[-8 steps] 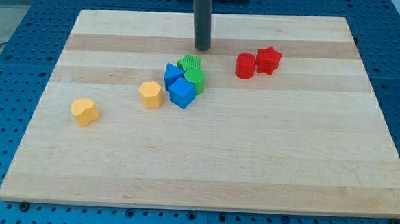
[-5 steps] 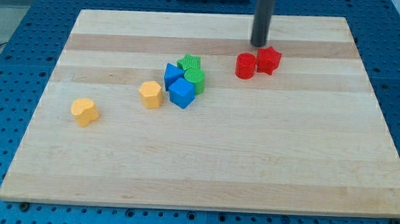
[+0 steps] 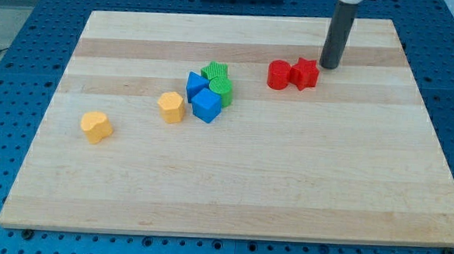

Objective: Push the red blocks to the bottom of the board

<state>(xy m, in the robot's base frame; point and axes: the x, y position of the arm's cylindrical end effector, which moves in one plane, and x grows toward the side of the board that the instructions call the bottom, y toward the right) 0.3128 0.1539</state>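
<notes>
Right now our tip (image 3: 329, 66) sits just right of the two touching red blocks (image 3: 293, 74) near the tabletop's (image 3: 231, 197) top; no fingers exist. Pushing sideways could shove them into the green blocks (image 3: 218, 82).

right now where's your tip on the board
My tip is in the upper right part of the board, just right of the two red blocks, closest to the right one, far from the blue and green cluster.
</notes>
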